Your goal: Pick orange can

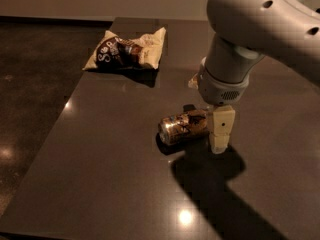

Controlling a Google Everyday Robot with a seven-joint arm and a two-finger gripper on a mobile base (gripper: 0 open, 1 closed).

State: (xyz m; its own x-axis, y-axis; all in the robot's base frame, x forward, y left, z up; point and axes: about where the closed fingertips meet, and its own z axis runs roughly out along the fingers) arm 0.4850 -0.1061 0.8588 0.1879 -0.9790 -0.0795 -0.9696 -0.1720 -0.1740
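The orange can [180, 127] lies on its side near the middle of the dark table [110, 174]. My gripper [205, 120] hangs from the large white arm [250, 29] and is down over the can's right end. One cream finger [220, 129] stands at the can's near right side, and a dark tip shows just behind the can. The jaws stand apart with the can's end between them, not closed on it. The green can is hidden behind the arm.
A chip bag [127, 51] lies at the back left of the table. The table's left edge [55, 134] drops to a dark floor. The arm's shadow [215, 184] falls on the table in front of the can.
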